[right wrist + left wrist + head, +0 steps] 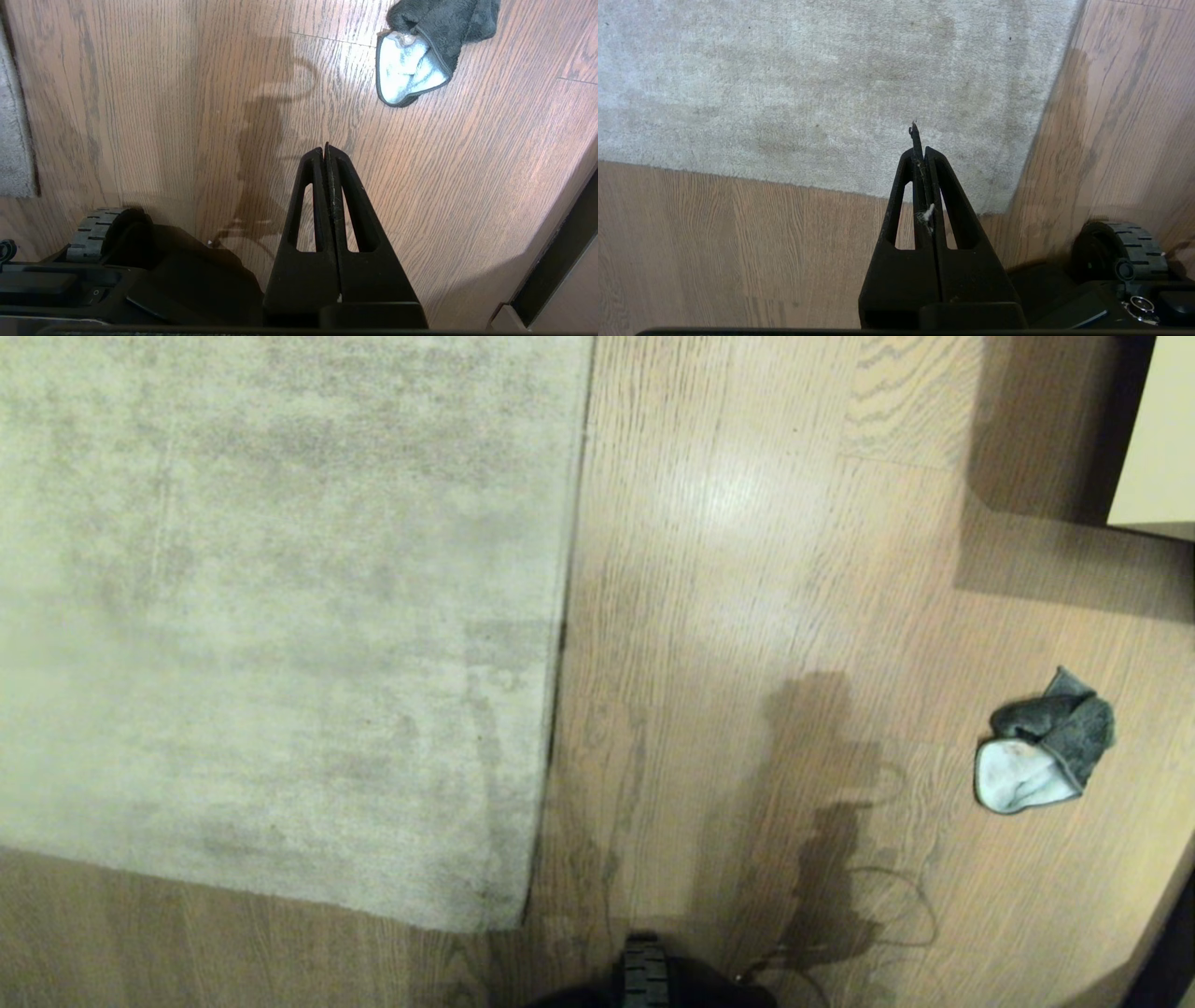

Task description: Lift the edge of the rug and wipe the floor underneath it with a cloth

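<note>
Lying flat on the floor [747, 569], the rug [280, 597] filled the robot's left side, its straight edge and near corner undisturbed. The cloth [1050, 742], crumpled with its pale underside showing, lay on bare planks well to the right. The left gripper [920, 140] hung over the rug's corner and the right gripper [326, 151] over bare planks short of the cloth, both with fingers pressed together and empty.

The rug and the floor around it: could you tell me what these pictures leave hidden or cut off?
- Floor under the rug: covered in every view; it lies flat.
- Rug's full extent: cut off by the head view's top and left edges.
- Cloth: bunched, its folded-under parts hidden; cropped at the right wrist view's edge.
- Pale furniture: only a corner shows, head view.
- Both arms: outside the head view.
</note>
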